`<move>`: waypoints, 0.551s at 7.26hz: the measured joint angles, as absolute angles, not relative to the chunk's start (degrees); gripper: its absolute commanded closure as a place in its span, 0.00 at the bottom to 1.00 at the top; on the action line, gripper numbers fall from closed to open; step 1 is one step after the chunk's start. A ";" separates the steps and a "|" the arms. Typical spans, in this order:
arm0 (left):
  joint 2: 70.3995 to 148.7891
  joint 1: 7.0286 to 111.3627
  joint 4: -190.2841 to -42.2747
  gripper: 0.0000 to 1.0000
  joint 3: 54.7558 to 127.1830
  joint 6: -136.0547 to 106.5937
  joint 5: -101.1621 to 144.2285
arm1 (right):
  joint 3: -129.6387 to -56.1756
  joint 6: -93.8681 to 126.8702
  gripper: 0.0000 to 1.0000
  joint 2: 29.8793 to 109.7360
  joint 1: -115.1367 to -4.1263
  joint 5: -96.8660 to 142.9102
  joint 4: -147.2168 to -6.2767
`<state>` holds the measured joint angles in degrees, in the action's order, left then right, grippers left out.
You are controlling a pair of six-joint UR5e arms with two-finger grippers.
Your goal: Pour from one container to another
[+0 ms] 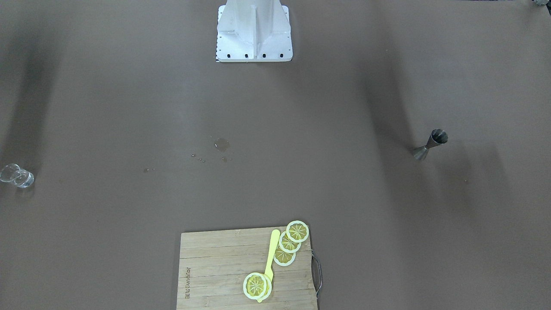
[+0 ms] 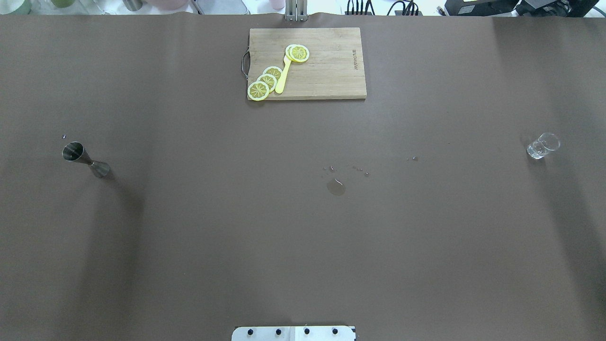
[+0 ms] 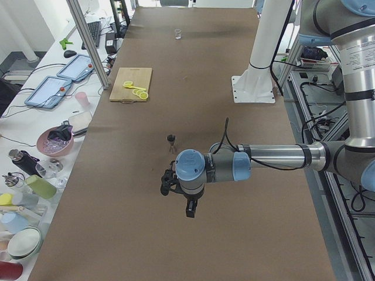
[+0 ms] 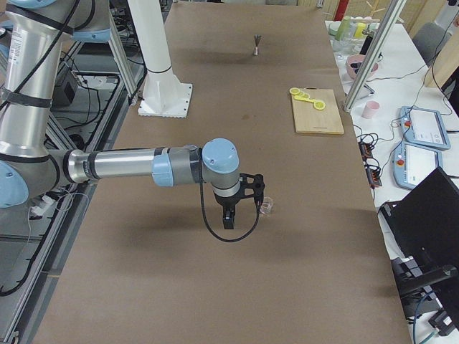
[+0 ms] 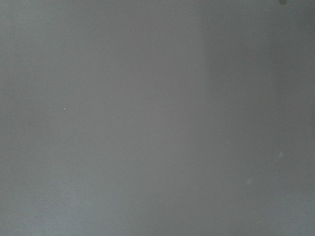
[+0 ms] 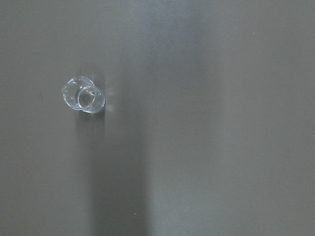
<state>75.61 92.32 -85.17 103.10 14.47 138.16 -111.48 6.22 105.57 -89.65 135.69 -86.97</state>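
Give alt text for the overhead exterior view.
A metal jigger stands at the left of the table and a clear glass cup at the right, far apart. A cutting board with lemon slices lies at the far edge; a wet patch marks the middle.

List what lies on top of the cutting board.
On the board: three overlapping lemon slices at its corner, a yellow utensil, and further slices lying over the utensil's end. That end is covered, so its shape cannot be seen.
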 measured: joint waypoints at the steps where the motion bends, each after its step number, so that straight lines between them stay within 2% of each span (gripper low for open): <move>1: 75.69 92.31 -85.17 0.01 103.06 14.44 138.23 | -111.52 6.24 0.00 105.56 -89.65 135.70 -86.77; 4: 75.74 92.29 -85.19 0.01 103.01 14.34 138.26 | -111.56 6.23 0.00 105.56 -89.65 135.70 -86.64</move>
